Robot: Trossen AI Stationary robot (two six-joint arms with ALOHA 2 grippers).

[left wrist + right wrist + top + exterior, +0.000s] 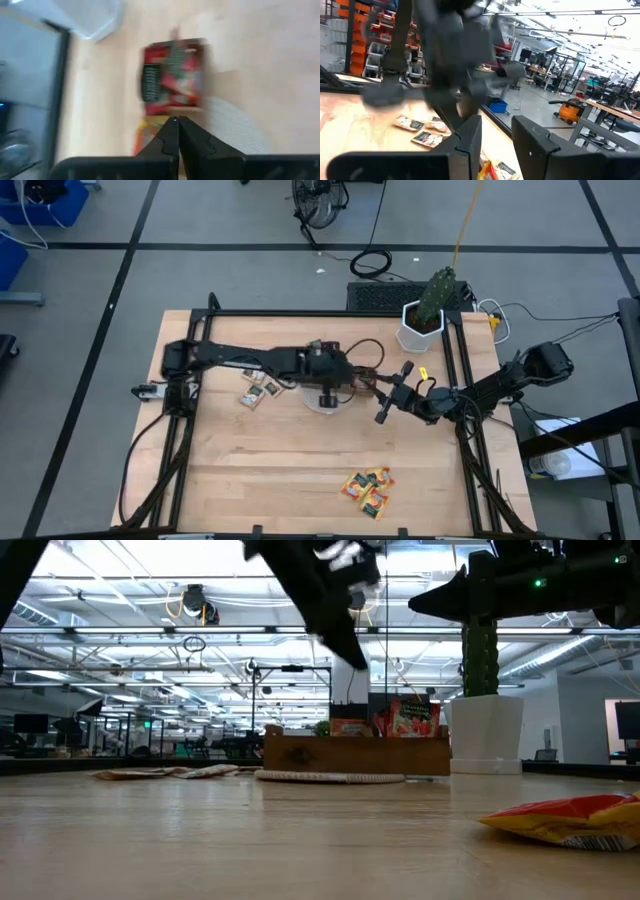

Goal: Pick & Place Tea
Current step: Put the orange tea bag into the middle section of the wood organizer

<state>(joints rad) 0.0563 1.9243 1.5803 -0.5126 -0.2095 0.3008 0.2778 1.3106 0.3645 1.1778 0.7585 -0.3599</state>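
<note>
Beige sachets (pixel 258 393) lie flat at centre-left of the tabletop; orange-yellow and red sachets (pixel 367 490) sit piled near the front edge, right of centre; further red sachets (pixel 172 75) stand in the tray.

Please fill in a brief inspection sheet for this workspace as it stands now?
Surface: pale wooden table, black-framed.
Job's things: red and orange-yellow tea sachets near the front edge; pale beige sachets left of centre; brown wooden tray holding red sachets.
Clutter: white potted cactus.
Grippers: left tool shut above the tray; right tool beside it, empty.
Cables: black coil on the floor.
Surroundings: workshop hall.
</note>
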